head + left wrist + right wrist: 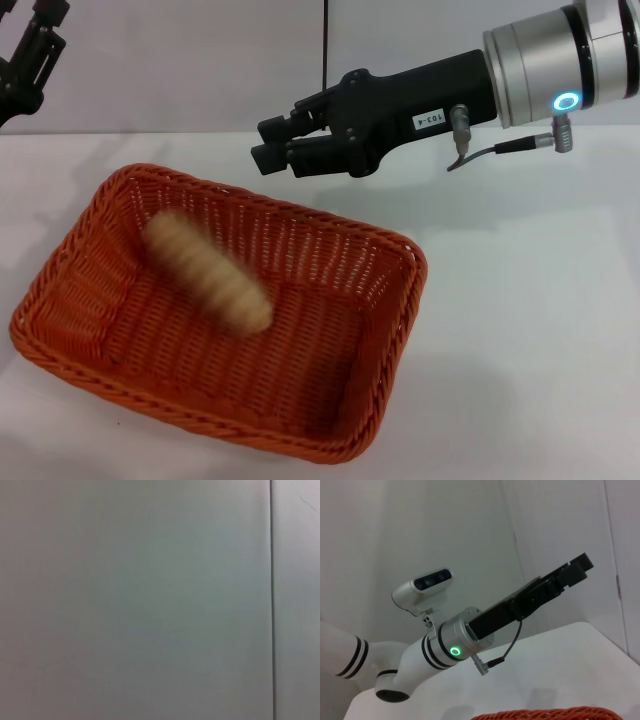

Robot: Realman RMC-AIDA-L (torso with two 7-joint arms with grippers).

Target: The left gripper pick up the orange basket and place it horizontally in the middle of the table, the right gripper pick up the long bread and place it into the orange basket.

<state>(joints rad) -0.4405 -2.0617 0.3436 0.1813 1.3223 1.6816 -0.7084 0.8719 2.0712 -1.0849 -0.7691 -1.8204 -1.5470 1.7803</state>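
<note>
The orange basket (385, 300) lies on the white table (530, 330), left of centre in the head view, and its rim (545, 713) shows low in the right wrist view. The long bread (207, 270) is inside it toward the left half, lying slantwise and motion-blurred. My right gripper (272, 142) hovers above the basket's far rim, nearly closed, with nothing between its fingers. My left gripper (28, 60) is raised at the far left, away from the basket; the right wrist view also shows the left gripper (575, 570) up in the air. The left wrist view shows only a blank wall.
Bare white tabletop stretches to the right of the basket and behind it. A thin dark seam runs down the back wall. The robot's left wrist camera (422, 592) and left arm (445, 647) show in the right wrist view.
</note>
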